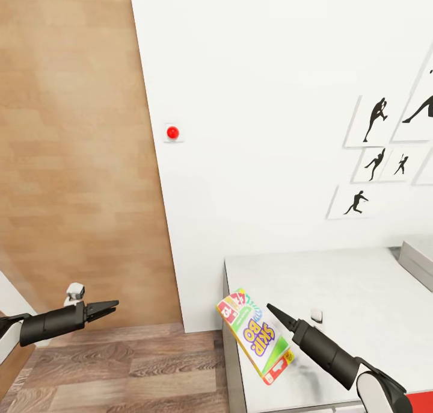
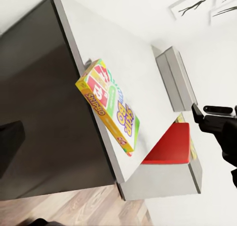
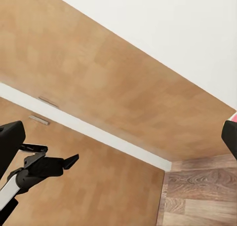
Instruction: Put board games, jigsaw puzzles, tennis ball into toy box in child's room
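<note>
Looking at a board game [image 2: 109, 105] overhanging the table [image 2: 131, 58] edge, red panel [image 2: 169, 144] just beyond.

board game [image 1: 255, 335]: white-green-yellow box | lying flat | on table [image 1: 361, 292] corner, overhanging edge

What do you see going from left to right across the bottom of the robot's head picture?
Left pincer → wood floor → Skip-Bo board game at the table edge → right pincer and its black arm.
</note>
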